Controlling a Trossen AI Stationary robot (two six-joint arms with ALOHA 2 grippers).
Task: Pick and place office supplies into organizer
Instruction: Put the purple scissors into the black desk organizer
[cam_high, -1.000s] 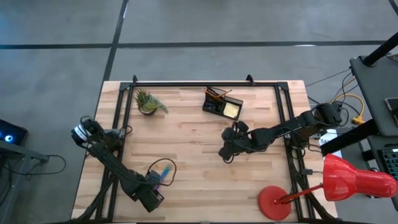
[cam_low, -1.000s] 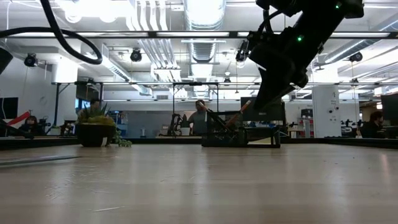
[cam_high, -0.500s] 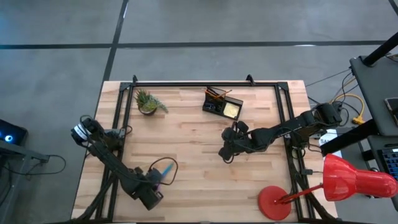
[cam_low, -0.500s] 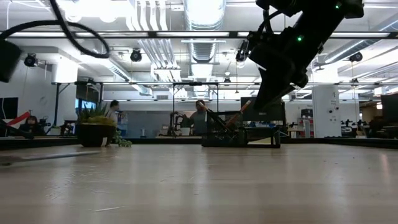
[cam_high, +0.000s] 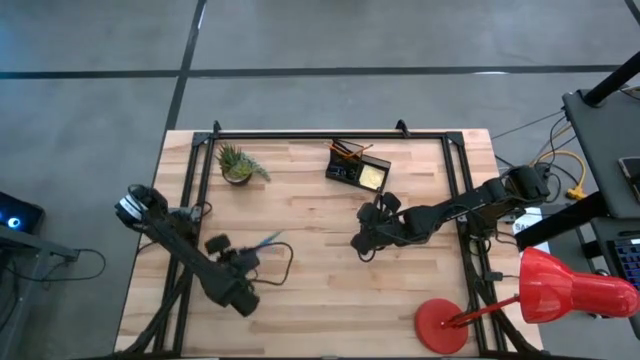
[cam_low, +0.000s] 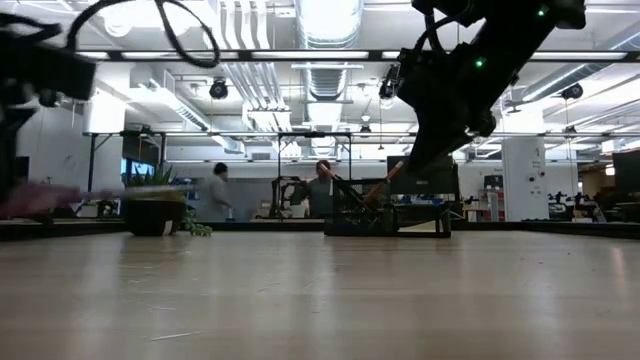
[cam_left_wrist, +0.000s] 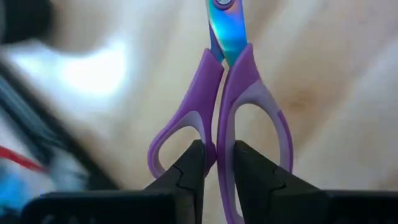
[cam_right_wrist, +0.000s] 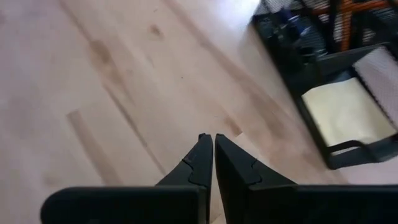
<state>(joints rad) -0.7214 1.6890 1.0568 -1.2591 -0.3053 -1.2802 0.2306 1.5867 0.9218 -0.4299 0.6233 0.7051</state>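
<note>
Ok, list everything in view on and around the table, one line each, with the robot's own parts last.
Purple-handled scissors with blue blades: one, purple and blue, held in the left gripper over the table's front left.
Black boxy desk organizer: one, black, back centre of the table.
Orange pencils: a few, orange, standing in the organizer's taller section.
Yellow square sticky-note pad: one, pale yellow, in the organizer's low tray.
Small green potted plant: one, green, back left.
Red desk lamp: one, red, front right corner.
Wooden table: one, light wood.
People: at least two, far in the room behind.
Left gripper: one, dark, shut on the scissors' handles.
Right gripper: one, dark, shut, empty, right of centre.
</note>
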